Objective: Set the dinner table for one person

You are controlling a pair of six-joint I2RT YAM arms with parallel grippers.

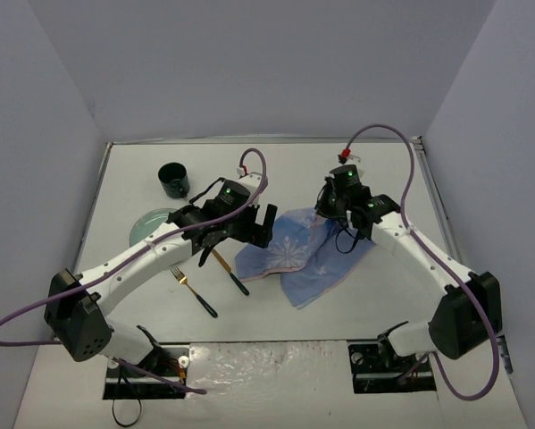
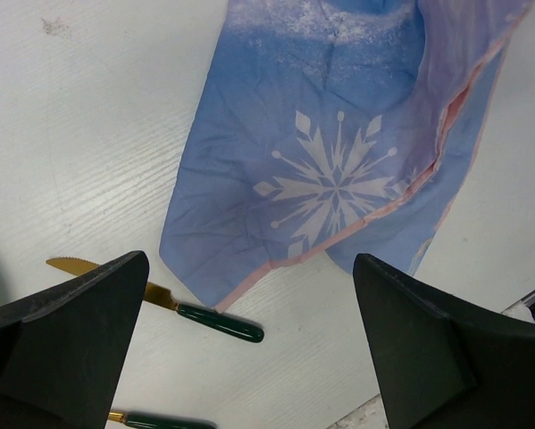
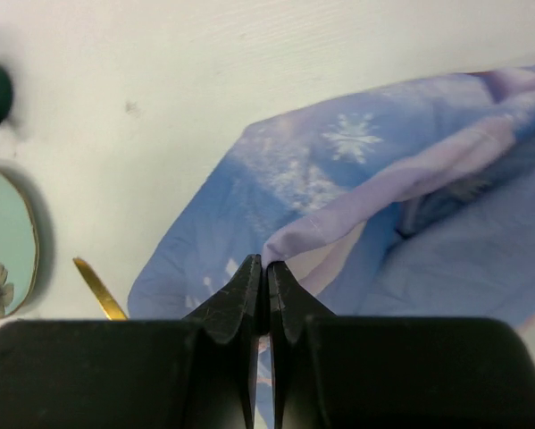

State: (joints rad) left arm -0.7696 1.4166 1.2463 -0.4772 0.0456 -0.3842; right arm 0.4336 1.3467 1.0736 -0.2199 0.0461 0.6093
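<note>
White walls on three sides, and below them the matte white counter [image 1: 285,174], running rail to rail beneath both arms. Around its middle, a touch toward the right edge, a rumpled blue cloth [image 1: 289,250] with a snowflake print. Pinches a lilac fold of that cloth with the right end effector [image 3: 267,266], tips pressed together on the fabric at its far right part. Holds the left end effector [image 2: 251,264] released, spread wide, above the cloth's near-left corner. By judgement, could bunch the cloth rather than flatten it by pulling on one fold only. Could sweep the hem over the knife [image 2: 160,302] just beside that corner, or shove it into the fork [image 1: 194,290], by dragging toward the left edge. Could pin the knife handle instead of fabric by bringing the left down carelessly. Further toward the left edge, a plate [image 1: 146,223], and a cup [image 1: 173,179] near the far left corner, both well apart from the cloth. As for the counter itself: directly under both end effectors, clearly apart from the left and from the right.
</note>
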